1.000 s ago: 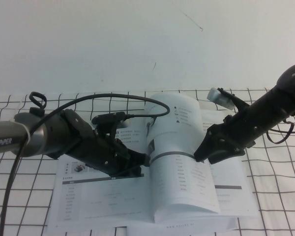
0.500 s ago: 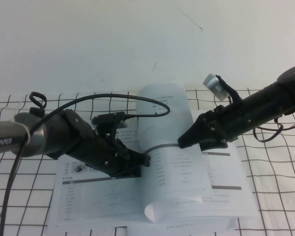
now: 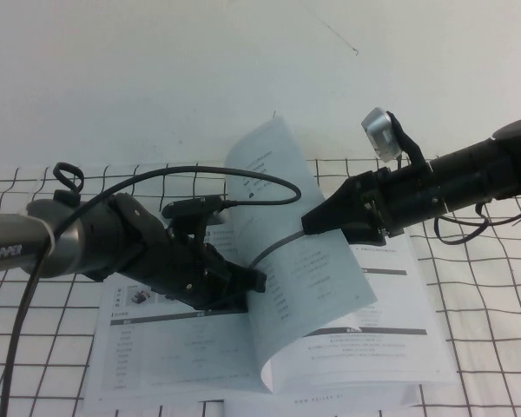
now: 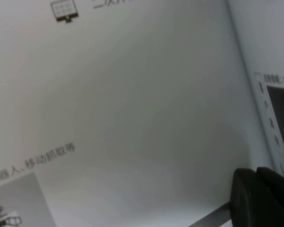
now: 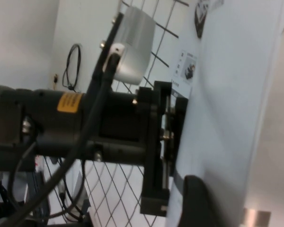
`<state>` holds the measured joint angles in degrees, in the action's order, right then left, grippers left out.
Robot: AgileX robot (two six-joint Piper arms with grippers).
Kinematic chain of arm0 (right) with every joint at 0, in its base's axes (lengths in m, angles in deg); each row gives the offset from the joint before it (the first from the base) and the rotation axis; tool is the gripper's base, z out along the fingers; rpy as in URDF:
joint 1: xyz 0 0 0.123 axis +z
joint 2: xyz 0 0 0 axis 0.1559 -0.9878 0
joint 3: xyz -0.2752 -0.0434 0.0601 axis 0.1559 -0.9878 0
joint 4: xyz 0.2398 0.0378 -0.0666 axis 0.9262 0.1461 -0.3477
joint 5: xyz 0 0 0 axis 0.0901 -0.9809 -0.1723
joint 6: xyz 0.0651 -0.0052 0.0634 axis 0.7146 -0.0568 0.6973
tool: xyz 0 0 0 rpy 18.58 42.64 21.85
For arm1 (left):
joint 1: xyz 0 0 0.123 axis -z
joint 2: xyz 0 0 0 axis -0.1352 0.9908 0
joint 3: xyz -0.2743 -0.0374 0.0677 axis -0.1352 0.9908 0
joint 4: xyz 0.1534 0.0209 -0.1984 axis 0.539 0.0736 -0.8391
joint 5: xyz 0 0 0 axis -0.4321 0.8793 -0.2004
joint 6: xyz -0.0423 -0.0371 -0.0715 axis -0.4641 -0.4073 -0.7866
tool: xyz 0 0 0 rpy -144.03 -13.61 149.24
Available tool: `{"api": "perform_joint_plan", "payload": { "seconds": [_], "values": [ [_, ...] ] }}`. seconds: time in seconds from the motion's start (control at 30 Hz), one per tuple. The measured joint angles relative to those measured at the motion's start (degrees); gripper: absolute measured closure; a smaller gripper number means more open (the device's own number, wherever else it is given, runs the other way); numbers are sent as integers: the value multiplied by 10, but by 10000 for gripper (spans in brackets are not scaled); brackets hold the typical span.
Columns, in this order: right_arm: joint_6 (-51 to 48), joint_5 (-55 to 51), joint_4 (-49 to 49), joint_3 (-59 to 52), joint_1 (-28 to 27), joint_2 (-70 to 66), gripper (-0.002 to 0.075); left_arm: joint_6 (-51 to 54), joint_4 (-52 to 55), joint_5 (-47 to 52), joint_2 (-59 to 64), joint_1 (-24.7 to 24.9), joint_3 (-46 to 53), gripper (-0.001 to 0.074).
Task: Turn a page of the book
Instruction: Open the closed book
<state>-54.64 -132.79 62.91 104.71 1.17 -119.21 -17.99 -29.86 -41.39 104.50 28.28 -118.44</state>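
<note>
We are pushing the page (image 3: pixel 286 243) with the right gripper (image 3: pixel 317 223), centre-right in the high view; its jaws are standing wide, gripping nothing, so the leaf is only leaning, raised and curved over the book (image 3: pixel 191 347). The left gripper (image 3: pixel 243 291) is pressing the lower-left pages to keep them flat; it is closed. Only the right wrist view is showing the page's far side (image 5: pixel 236 94).
</note>
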Motion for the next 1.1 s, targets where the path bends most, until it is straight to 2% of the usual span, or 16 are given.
{"api": "perform_joint_plan", "payload": {
  "seconds": [0.3, 0.6, 0.9, 1.1],
  "values": [
    [-4, 0, 11, -1, 0, 29, 298, -1, 4, -14, -1, 0, 0, 737],
    [18, -6, -15, -1, 0, 40, 316, -15, 62, -42, -52, 0, 0, 737],
    [26, -6, -23, 0, 0, 40, 337, -58, 119, 13, -101, 0, 1, 737],
    [28, -6, -16, 1, 0, 40, 337, -74, 124, 53, -204, 16, 26, 737]
  ]
}}
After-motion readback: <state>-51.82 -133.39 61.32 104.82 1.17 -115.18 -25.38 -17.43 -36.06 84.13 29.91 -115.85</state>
